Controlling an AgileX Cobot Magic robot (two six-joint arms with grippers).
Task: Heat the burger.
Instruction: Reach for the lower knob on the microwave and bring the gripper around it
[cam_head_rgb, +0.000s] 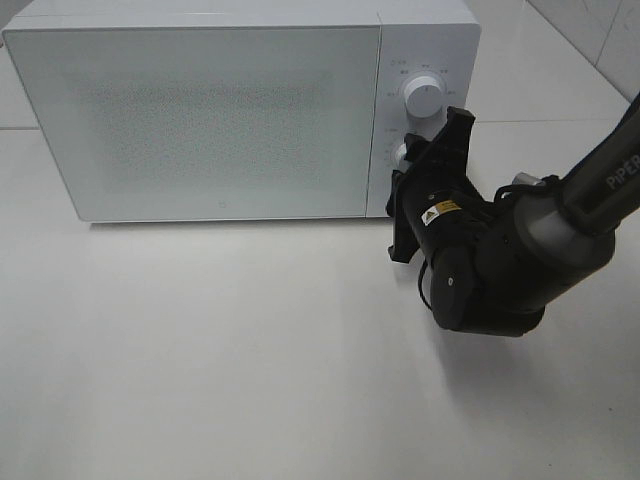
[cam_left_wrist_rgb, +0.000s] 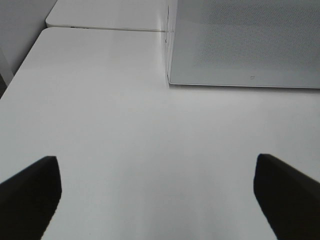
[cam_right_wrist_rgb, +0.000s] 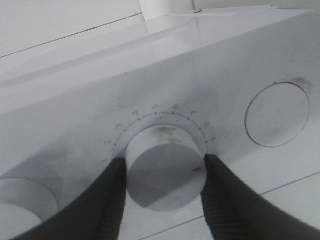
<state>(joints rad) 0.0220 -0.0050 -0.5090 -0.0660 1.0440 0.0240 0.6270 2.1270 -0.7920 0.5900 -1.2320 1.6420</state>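
Well out from the microwave, off its door-side corner, the left gripper hovers over the white table, jaws spread wide with nothing between them. Right up against the microwave's control panel, the right gripper is clamped on the lower dial, a finger pressed to each side. The door is closed and frosted; the burger shows in no view, perhaps behind it
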